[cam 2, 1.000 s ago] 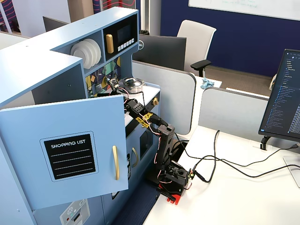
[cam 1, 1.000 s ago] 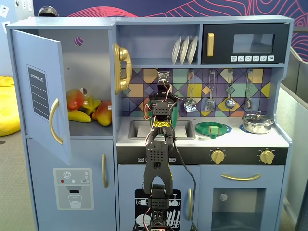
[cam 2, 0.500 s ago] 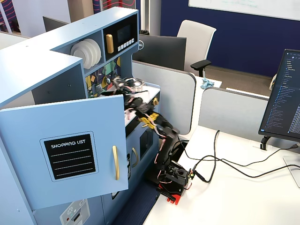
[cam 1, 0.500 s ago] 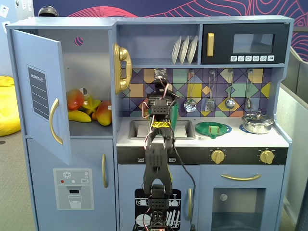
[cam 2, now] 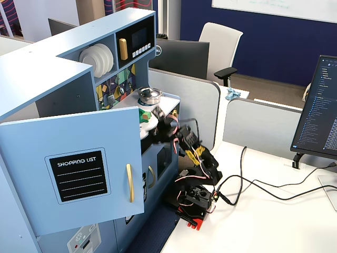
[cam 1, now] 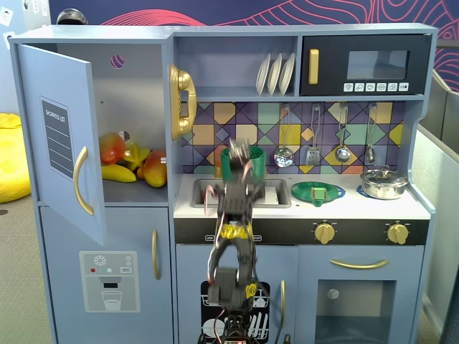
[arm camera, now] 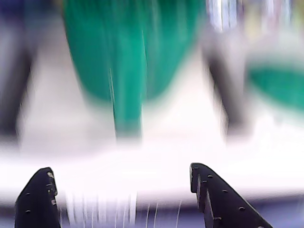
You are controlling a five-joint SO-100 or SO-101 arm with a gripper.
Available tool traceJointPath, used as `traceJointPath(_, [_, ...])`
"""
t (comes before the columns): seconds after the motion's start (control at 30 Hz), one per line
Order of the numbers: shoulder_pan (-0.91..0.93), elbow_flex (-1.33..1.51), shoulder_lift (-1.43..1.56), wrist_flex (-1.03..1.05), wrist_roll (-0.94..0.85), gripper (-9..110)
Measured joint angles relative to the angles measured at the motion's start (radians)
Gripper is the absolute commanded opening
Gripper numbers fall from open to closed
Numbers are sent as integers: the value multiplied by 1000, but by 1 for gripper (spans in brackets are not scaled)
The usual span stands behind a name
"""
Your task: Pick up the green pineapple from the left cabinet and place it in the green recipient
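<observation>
My gripper [arm camera: 119, 169] is open, and nothing sits between its black fingers [arm camera: 38, 194]. The wrist view is motion-blurred. Ahead of it the green recipient [arm camera: 133, 47] stands in the sink; in a fixed view the recipient [cam 1: 251, 159] is partly behind my blurred arm [cam 1: 233, 204]. The green pineapple is hidden in every view. The left cabinet [cam 1: 136, 93] stands with its door [cam 1: 57, 143] swung open, and the same door [cam 2: 79, 168] fills the foreground of the side view. My arm [cam 2: 197, 155] is folded low in front of the counter.
Inside the cabinet lie a yellow banana [cam 1: 118, 173] and red-orange fruits [cam 1: 111, 148]. A flat green plate [cam 1: 317, 191] and a steel pot [cam 1: 384, 184] sit on the counter to the right of the sink [cam 1: 208, 193]. Utensils hang on the back wall.
My arm has pulled back from above the green recipient and dropped low toward its base, moving fast enough to blur. The gripper now sits at the counter's front edge.
</observation>
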Motion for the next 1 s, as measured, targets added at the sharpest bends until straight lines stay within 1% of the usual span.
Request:
traceJointPath(0.2, [11,434,178,-46,87,23])
traceJointPath(0.3, [-3,609,268,-61,117,17])
traceJointPath(0.47, [-40,833,410,6,161,10])
traceJointPath(0.53, [-40,881,422,41,202,6])
traceJointPath(0.6, [-55,899,423,97,261,0])
traceJointPath(0.77, [-101,910,445,255,333,0])
traceJointPath(0.83, [-92,904,449,299,328,0])
traceJointPath(1.0, [-80,904,449,318,199,0])
